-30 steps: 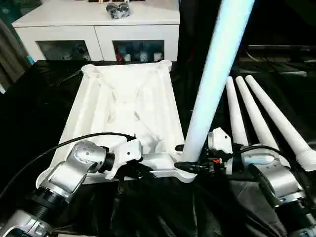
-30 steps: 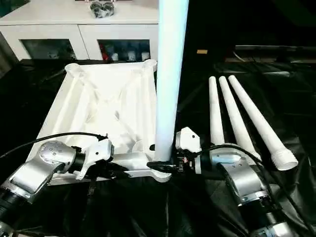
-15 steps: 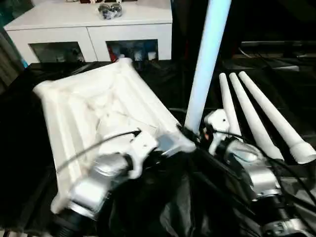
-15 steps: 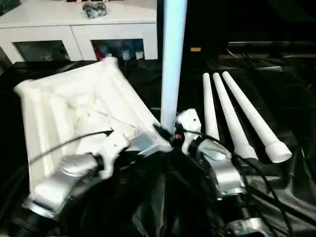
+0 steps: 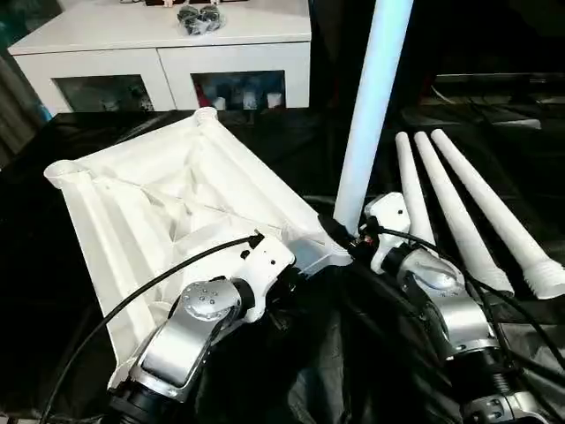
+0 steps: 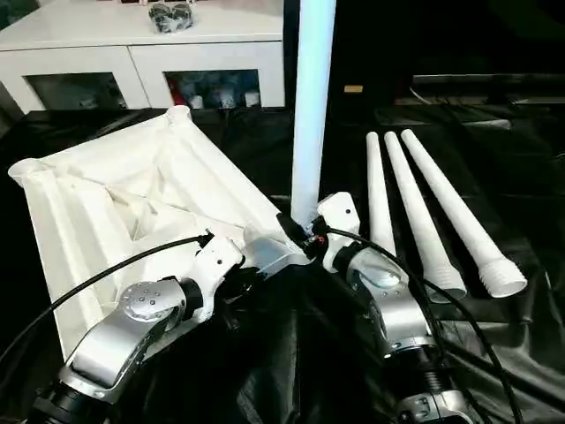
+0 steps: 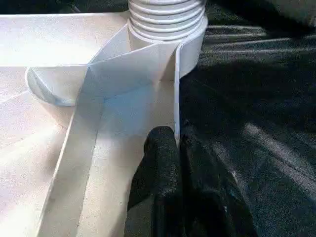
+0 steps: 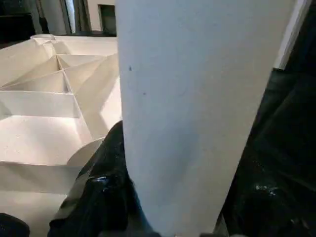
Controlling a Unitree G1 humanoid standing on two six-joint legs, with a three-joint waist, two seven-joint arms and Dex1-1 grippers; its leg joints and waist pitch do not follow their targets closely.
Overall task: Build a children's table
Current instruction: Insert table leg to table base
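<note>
Tabletop (image 5: 168,212) lies ribs-up on the black-draped bench (image 5: 71,150), skewed, its near corner socket carrying the upright leg (image 5: 371,97). From the head, the right claw (image 5: 346,240) sits at the leg's base, likely steadying it; three spare legs (image 5: 459,203) lie beside, a cabinet (image 5: 168,62) behind.

Left wrist view: left claw (image 7: 176,148) pinches the tabletop's rim wall just below the ribbed leg end — probably to anchor it.

Right wrist view: the leg fills the foreground, one black finger (image 8: 106,168) against it — grip appears closed. Loose cloth near the arms could snag.
</note>
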